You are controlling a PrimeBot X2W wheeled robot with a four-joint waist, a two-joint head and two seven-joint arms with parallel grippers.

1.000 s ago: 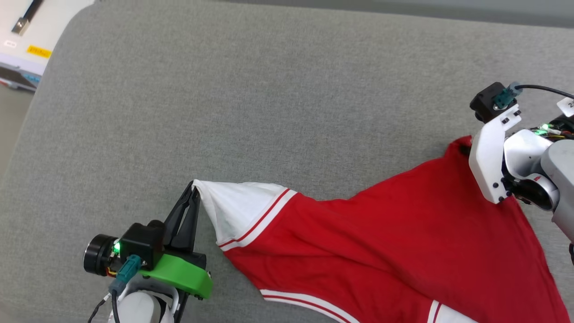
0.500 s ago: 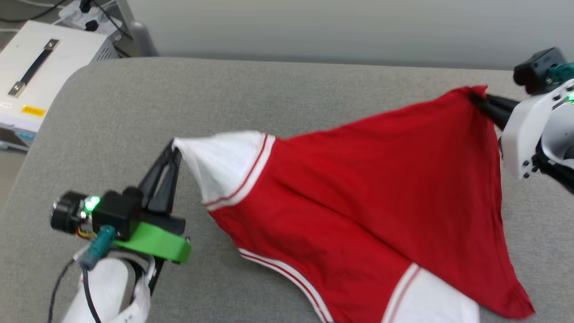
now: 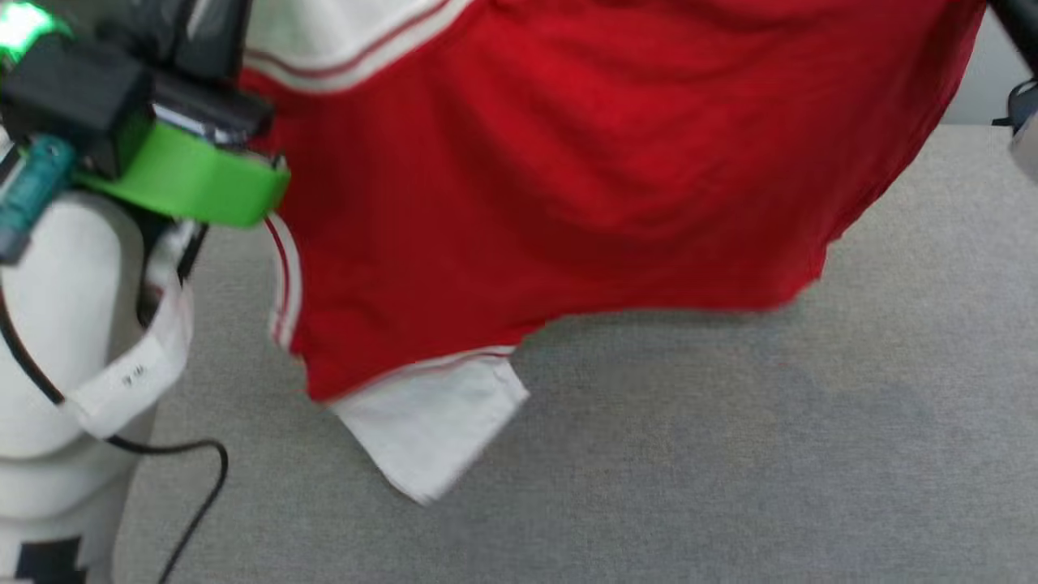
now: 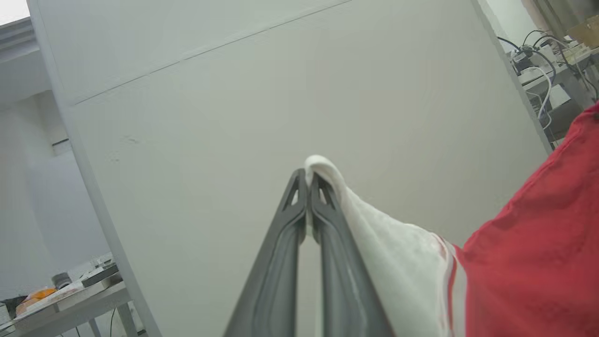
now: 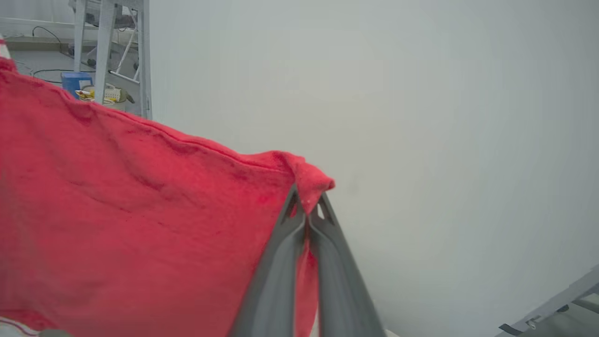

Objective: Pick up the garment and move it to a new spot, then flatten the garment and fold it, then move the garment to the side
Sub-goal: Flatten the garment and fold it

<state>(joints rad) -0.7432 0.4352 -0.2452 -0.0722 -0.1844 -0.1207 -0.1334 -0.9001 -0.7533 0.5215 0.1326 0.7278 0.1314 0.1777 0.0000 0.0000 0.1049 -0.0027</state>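
The left gripper [image 4: 306,180] is shown with its fingers closed together on the tip of a white sleeve [image 4: 374,248]; the right gripper [image 5: 307,206] is likewise pinched shut on a red corner [image 5: 311,180] of the body cloth. Between the two grips the garment [image 3: 568,162] is held aloft as a sagging sheet, spread before the head camera, with its second sleeve [image 3: 430,430] hanging lowest, just above or brushing the grey cushion [image 3: 730,454]; contact cannot be judged. The cloth is seen to drape and crease freely, so it is judged light, soft and without stiffness: it is expected to swing when carried and to slump once released. Little slip is expected from the matt fabric, though only small pinches are held. For flattening, hold is best taken at opposed corners or seam ends, as shown, so that the cloth is tensioned across its width. The pick-up is judged done and the transfer to a new spot in hand.
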